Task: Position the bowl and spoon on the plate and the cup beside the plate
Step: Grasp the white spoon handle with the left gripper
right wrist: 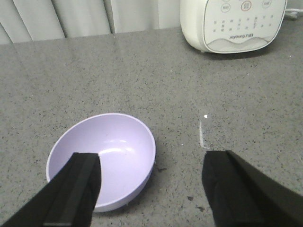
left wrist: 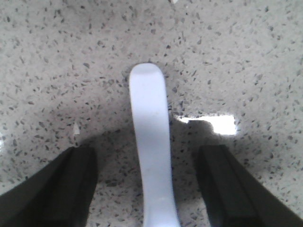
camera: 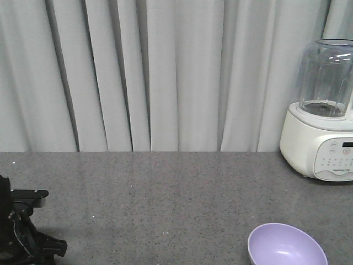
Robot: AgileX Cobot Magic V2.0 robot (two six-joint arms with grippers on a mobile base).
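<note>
Since both my claws are spread wide and pinching nothing, what counts is how each thing lies to its gap. On the grey speckled counter (camera: 165,193) the biggest thing is the white blender (camera: 322,110) at the far right corner against the curtain (camera: 138,72); it has no part in this.

Next comes the lavender bowl (right wrist: 106,151), upright and empty near the counter's near edge, toward the right side. From my right claw (right wrist: 154,161) it lies off-centre. The finger on the bowl's side covers its near rim, and the other hangs over bare counter, well clear of it. The middle of the gap falls about on the bowl's rim (handy for a pinch across the wall, I judge, less so for straddling the whole bowl).

Smallest is the pale blue spoon (left wrist: 152,161), flat on the counter, toward the near left corner to judge from where my left arm (camera: 22,232) shows in the front view. Its long axis runs straight away from my wrist, with the rounded end of the handle farthest. My left claw (left wrist: 147,153) straddles it squarely, one finger either side, with counter showing between each finger and the handle, so closing would take it across its narrow width. Its scoop end is cut off at the bottom of the wrist view. Neither plate nor cup shows in any view.
</note>
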